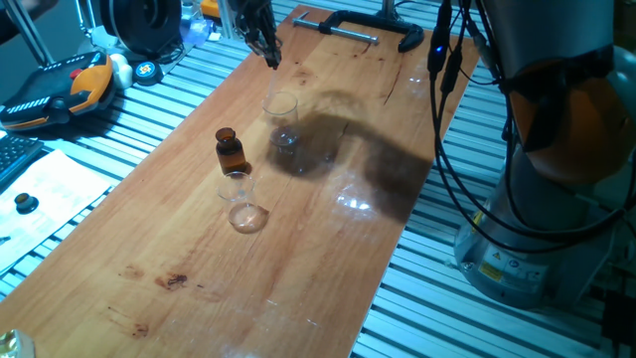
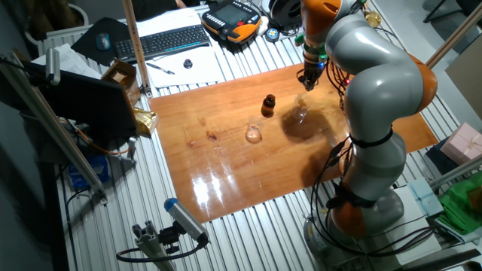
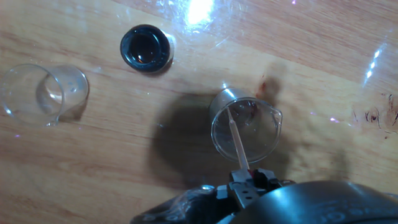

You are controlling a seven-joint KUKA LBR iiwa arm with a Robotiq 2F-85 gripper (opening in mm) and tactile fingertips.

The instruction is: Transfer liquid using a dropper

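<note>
In the hand view, an empty beaker (image 3: 43, 93) lies at left and the open brown bottle (image 3: 145, 48) upper centre. The claw (image 3: 249, 180), closed on the dropper (image 3: 237, 142), hangs its tip inside the centre-right beaker (image 3: 245, 127). Likely step: dispensing, which calls for squeezing the bulb.

pincer (image 3: 249, 182): fingertips visible near the hand view's bottom edge, closed on the dropper | dropper (image 3: 237, 140): a faint, thin line in one fixed view | far beaker (image 2: 301, 115): faint, outline barely visible against shadow
</note>
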